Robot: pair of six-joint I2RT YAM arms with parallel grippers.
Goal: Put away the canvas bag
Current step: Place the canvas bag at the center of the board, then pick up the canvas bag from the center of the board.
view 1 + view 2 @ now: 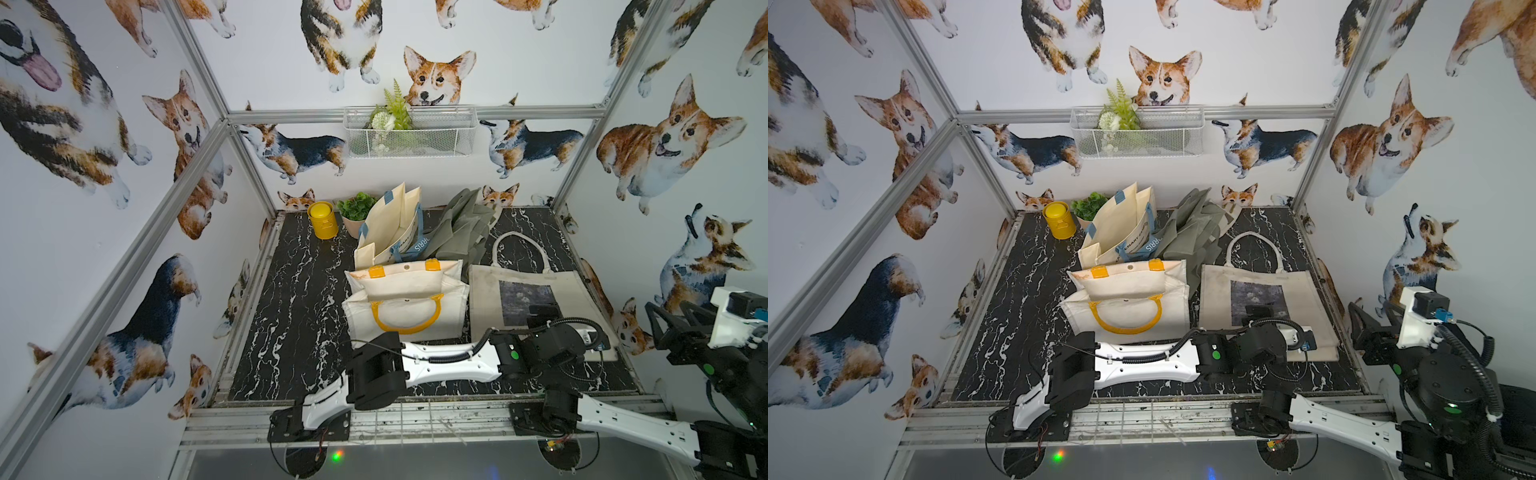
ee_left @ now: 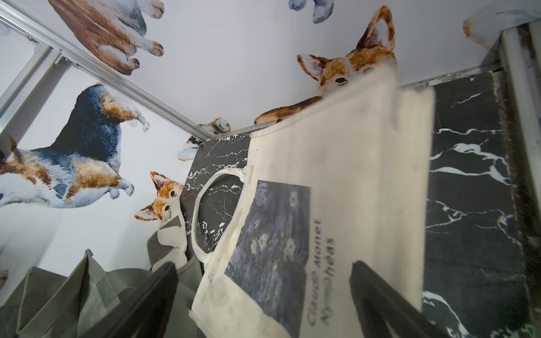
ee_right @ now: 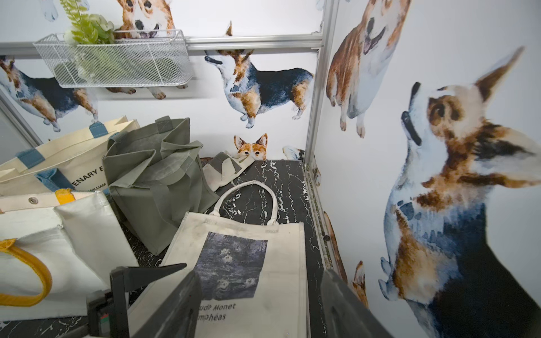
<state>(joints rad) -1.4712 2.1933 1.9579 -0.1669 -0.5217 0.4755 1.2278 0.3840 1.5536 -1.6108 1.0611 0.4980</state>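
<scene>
The canvas bag (image 1: 490,299) (image 1: 1217,299) is a cream tote with a dark blue print, lying flat on the right side of the black marble table (image 1: 291,316), its handle loop toward the back wall. My left gripper (image 1: 542,311) (image 2: 263,292) hovers over the print, open, with nothing between its fingers (image 2: 146,298). In the left wrist view the canvas bag (image 2: 336,175) has one blurred edge. My right gripper (image 1: 669,322) (image 3: 260,295) hangs open near the right wall, above the near end of the canvas bag (image 3: 281,263).
A white bag with yellow handles (image 1: 407,299) stands left of the tote. Behind it are a cream bag with blue straps (image 1: 390,224) and a grey bag (image 1: 457,228). A yellow canister (image 1: 321,219) and a potted plant (image 1: 356,210) stand at the back. A wire basket (image 1: 409,131) hangs on the rail.
</scene>
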